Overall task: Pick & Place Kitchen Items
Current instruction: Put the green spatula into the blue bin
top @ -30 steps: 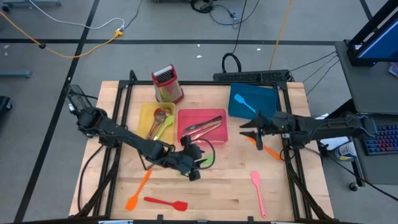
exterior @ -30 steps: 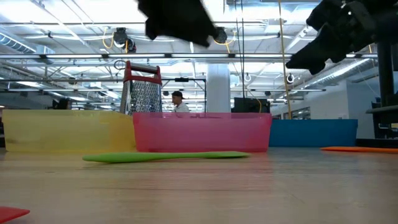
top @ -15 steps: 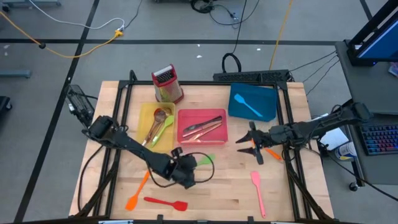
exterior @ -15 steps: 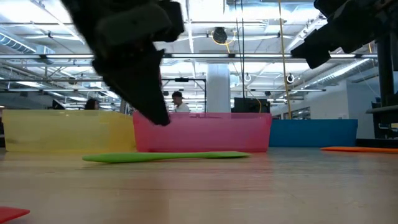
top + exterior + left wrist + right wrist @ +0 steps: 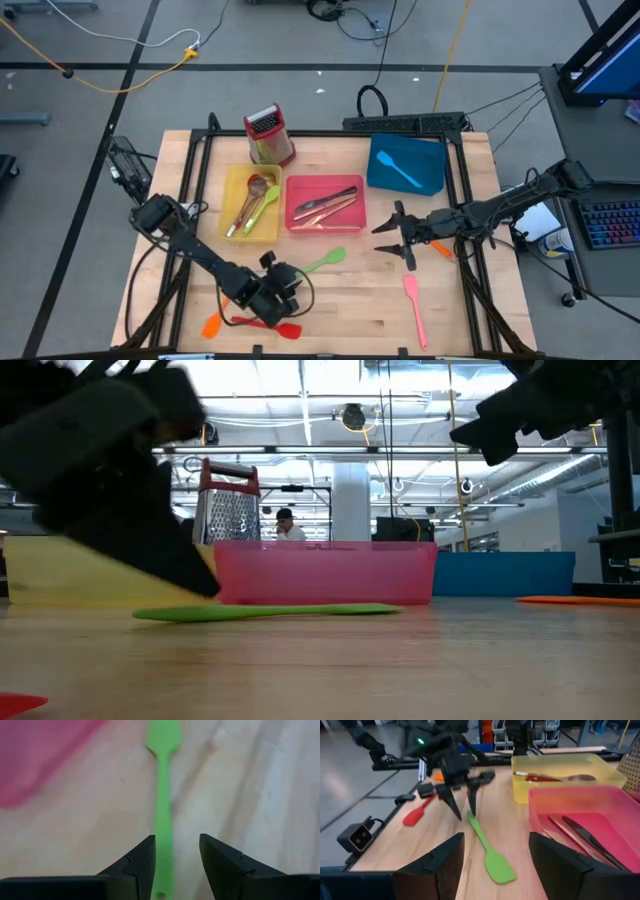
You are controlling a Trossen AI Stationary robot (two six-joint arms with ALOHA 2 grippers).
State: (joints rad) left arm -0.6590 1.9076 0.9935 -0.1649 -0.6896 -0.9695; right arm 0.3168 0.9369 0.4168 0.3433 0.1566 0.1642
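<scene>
A green spatula lies flat on the wooden table in front of the pink tray. My left gripper is open and slants down over the spatula's handle end. Its two fingers stand on either side of the handle without touching it. From the right wrist view, the left gripper stands just above that end. My right gripper hangs open above the table right of the pink tray, holding nothing. It faces the green spatula.
A red spatula and an orange one lie near the front edge, a pink spatula at front right, another orange one under my right arm. Yellow tray, blue tray and a grater stand behind.
My left gripper has swung from the pink tray's front toward the table's near edge and left. It has sunk low and rolled, and now straddles the green spatula's handle end. My right gripper has moved toward the table's middle and opened wider. The green spatula has stayed put.
</scene>
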